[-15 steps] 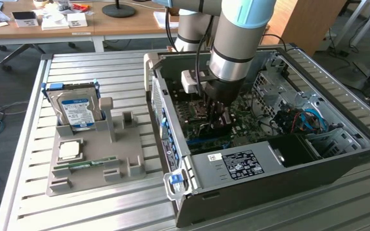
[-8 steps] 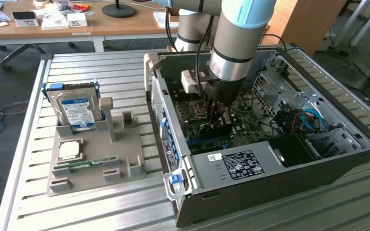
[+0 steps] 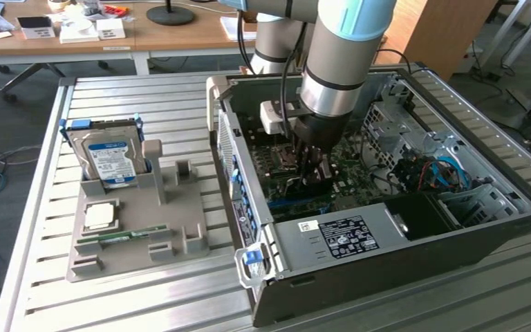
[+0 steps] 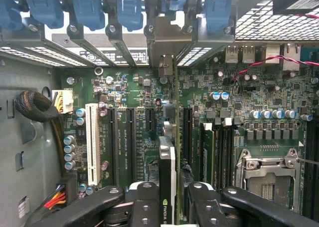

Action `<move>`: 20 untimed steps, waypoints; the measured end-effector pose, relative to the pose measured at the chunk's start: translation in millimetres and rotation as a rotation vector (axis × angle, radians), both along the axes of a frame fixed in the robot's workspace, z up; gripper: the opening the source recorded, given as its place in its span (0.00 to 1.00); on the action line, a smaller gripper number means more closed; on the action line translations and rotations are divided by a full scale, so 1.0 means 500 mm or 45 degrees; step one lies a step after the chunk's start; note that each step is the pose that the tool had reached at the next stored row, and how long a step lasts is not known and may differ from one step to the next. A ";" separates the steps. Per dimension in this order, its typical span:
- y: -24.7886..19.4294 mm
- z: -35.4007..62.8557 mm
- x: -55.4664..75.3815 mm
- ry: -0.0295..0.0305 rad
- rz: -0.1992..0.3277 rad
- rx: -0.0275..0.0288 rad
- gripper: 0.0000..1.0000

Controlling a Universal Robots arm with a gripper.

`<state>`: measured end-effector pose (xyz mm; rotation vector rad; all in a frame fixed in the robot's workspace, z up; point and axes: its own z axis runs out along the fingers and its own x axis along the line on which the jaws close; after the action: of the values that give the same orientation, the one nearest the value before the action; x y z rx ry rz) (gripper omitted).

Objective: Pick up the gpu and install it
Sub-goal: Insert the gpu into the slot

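- GPU, a thin green circuit card (image 3: 314, 181) with a black cooler, sits edge-on deep inside the open grey metal computer case (image 3: 487, 228) in the exterior view, where we see our black gripper (image 3: 312, 173) lowered over the green motherboard (image 3: 358, 194); on the exterior view's left a grey plastic parts holder (image 3: 132, 238) carries a silver hard drive with a blue-white label (image 3: 110, 160)
- In the wrist view we hold the card (image 4: 168, 177) upright, fingers (image 4: 144, 207) clamped on both its faces, its silver end bracket (image 4: 166, 40) up at the case's rear slots, above the board (image 4: 134, 132)
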<state>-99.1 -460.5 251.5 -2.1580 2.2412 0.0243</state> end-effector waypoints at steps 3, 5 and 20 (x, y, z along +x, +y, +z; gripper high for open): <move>-0.0001 -0.002 0.000 0.0002 0.000 -0.0004 0.27; -0.0002 -0.003 0.000 0.0004 0.000 -0.0004 0.27; -0.0001 -0.007 -0.006 0.0003 0.000 0.0000 0.27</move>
<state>-102.1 -460.6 248.2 -2.1582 2.2413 0.0245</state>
